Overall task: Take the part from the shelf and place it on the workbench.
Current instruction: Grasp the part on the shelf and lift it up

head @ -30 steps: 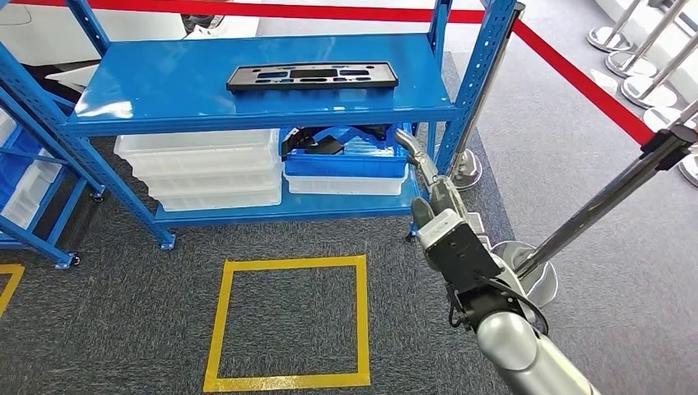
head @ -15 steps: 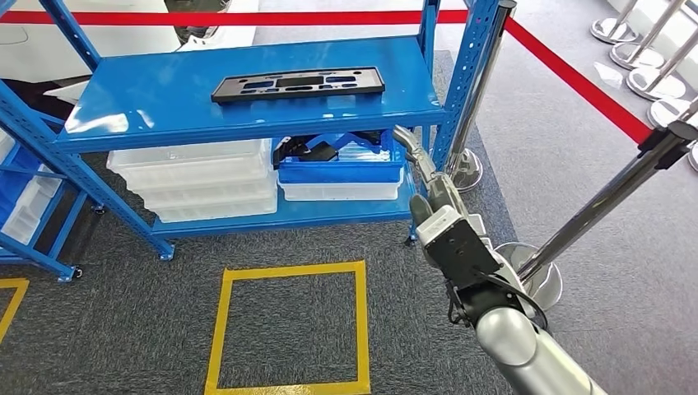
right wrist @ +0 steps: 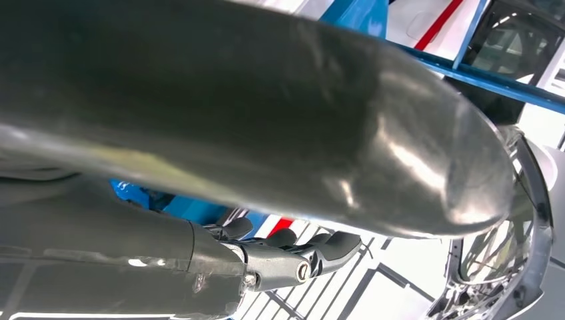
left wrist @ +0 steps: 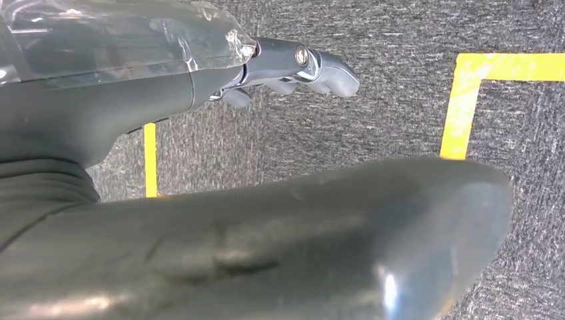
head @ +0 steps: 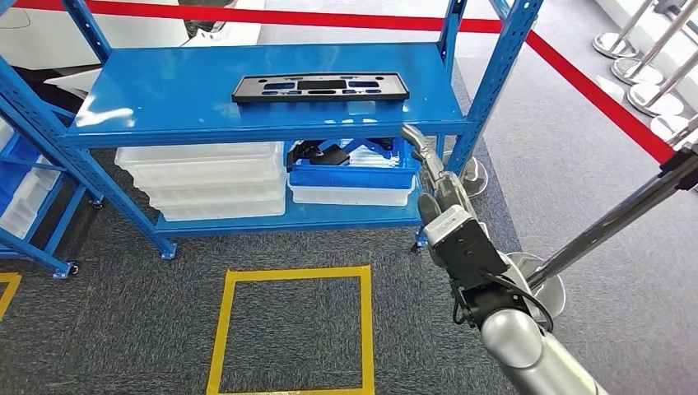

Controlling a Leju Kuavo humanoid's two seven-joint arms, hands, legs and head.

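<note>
Grey right robot hand (head: 430, 169) empty, unclenched.

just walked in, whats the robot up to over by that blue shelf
The robot stands facing the blue shelf, going for the flat black part that lies untouched on its top level. Its right hand is raised near the shelf's front right corner, holding nothing. The left hand hangs over the carpet by the yellow floor marking, also holding nothing.
</note>
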